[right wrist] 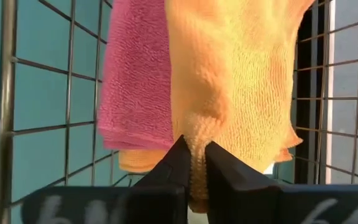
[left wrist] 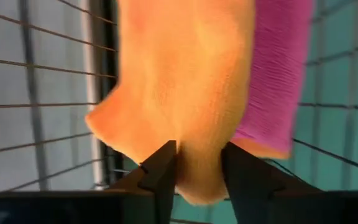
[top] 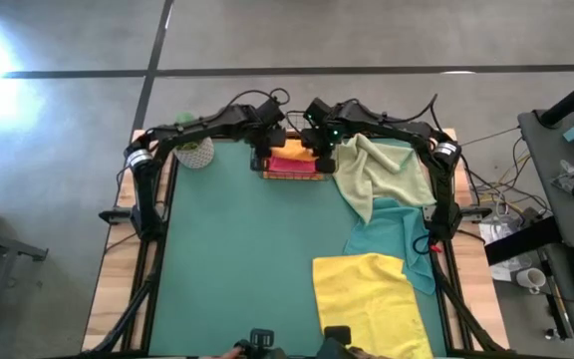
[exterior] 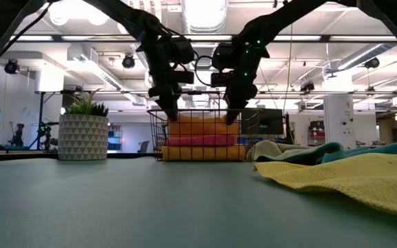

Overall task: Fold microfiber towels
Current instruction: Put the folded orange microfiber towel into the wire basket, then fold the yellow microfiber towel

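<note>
- Wire basket (exterior: 158, 131) at the table's far edge holds folded towels: pink towel (exterior: 202, 140) on an orange one, probably.
- Right gripper pinches the top orange towel (exterior: 200, 127); left gripper is opening around it.
- Unfolded: sage towel (top: 385, 175), teal towel (top: 392, 234), yellow towel (top: 367, 299).

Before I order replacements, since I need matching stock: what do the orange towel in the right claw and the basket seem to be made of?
The orange towel, pinched by the right claw, looks like soft, matte microfiber: a fine looped nap and limp folds. The basket looks like thin metal wire: a dark grid in the low view, with a dull sheen on its bars in the wrist views. Any coating is unclear.
</note>
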Robot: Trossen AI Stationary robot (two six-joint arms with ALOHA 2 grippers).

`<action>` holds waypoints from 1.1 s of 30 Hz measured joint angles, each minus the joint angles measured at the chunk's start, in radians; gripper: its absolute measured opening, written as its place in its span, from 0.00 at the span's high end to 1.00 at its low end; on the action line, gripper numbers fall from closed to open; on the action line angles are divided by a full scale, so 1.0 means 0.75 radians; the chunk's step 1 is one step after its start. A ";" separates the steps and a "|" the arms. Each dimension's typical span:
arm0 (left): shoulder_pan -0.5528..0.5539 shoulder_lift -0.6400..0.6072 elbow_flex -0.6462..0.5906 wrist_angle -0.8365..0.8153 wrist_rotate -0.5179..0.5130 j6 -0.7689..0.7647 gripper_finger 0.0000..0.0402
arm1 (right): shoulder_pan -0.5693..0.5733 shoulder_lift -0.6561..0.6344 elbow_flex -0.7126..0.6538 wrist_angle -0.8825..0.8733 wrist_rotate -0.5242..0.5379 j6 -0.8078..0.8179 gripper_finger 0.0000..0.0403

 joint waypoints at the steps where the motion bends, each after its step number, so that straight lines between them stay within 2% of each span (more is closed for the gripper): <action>1: -0.006 0.000 0.000 -0.021 0.004 0.000 0.70 | 0.002 0.000 0.001 -0.004 -0.010 -0.002 0.94; 8: -0.018 -0.001 0.011 -0.076 0.005 -0.036 0.59 | 0.015 0.000 0.062 -0.082 -0.031 0.038 0.77; 13: -0.020 -0.033 0.044 -0.102 0.000 -0.036 0.58 | 0.013 -0.008 0.166 -0.237 -0.068 0.055 0.66; 17: -0.019 -0.099 0.044 -0.109 -0.007 -0.045 0.58 | 0.010 -0.015 0.262 -0.376 -0.099 0.072 0.62; 25: -0.023 -0.257 -0.007 -0.141 -0.008 -0.265 0.58 | 0.000 -0.104 0.334 -0.509 -0.235 0.128 0.64; 33: -0.058 -0.418 -0.188 -0.129 -0.002 -0.417 0.58 | 0.011 -0.378 0.078 -0.476 -0.237 0.357 0.70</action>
